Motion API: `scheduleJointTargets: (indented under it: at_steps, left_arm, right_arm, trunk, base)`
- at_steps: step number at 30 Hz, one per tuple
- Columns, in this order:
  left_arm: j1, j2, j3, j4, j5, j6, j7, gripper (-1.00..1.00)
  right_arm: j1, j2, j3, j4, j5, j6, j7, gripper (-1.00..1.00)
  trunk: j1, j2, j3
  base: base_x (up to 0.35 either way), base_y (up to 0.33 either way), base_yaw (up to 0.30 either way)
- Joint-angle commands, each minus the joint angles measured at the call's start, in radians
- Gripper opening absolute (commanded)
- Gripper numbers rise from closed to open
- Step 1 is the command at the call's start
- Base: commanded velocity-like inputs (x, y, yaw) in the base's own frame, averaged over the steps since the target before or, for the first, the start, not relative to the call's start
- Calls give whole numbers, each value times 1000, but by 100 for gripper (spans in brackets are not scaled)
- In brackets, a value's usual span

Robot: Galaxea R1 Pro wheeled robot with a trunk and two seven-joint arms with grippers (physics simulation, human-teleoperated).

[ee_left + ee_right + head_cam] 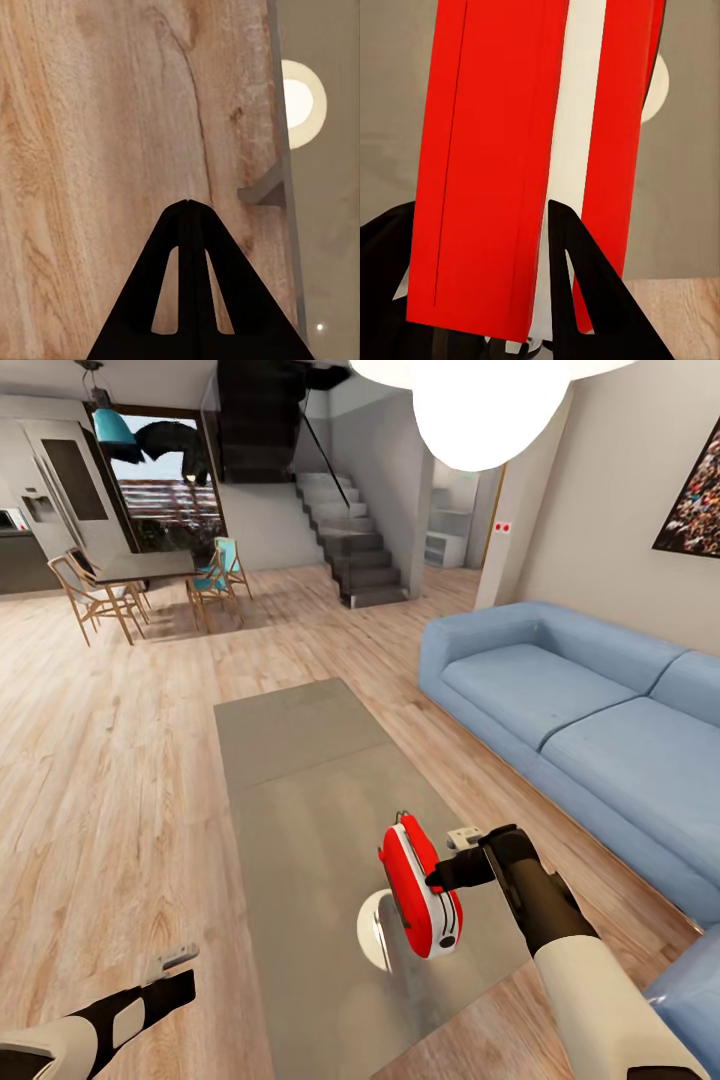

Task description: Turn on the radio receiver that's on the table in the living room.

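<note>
The black two-fingered right gripper point(510, 277) held the small red-and-white rounded radio receiver point(421, 887) above the glossy grey-beige coffee table point(300, 780), fingers spread wide around its body; pressing the switch called for a gentle, steady push so the receiver would not slide, while the left gripper point(189, 204), fingers pinched together, hung over the light wood floor point(110, 760).

Red-and-white radio receiver point(420, 888), glossy grey-beige table point(300, 780), blue sofa point(580, 710).

The red-and-white radio receiver point(421, 888) is held above the glossy grey table point(300, 780), its body between the right gripper's point(440, 877) spread fingers, well right of the left gripper point(172, 960).
</note>
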Motion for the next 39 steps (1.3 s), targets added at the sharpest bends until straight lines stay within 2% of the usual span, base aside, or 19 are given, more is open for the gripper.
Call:
scheduleJointTargets:
  at_steps: [1,13,39]
  left_arm:
    - [0,0,0,0,0,0,0,-100]
    - [0,0,0,0,0,1,-1,-100]
    - [0,4,0,0,0,0,0,-100]
  right_arm:
    - [0,0,0,0,-7,1,0,-100]
    - [0,0,-1,0,-7,1,0,-100]
    - [0,-1,-1,0,-6,-3,0,-100]
  trunk:
    - [4,-7,-3]
    - [8,-14,-6]
    - [107,-196,-88]
  base:
    - [0,0,0]
    - [0,0,0]
    - [0,0,0]
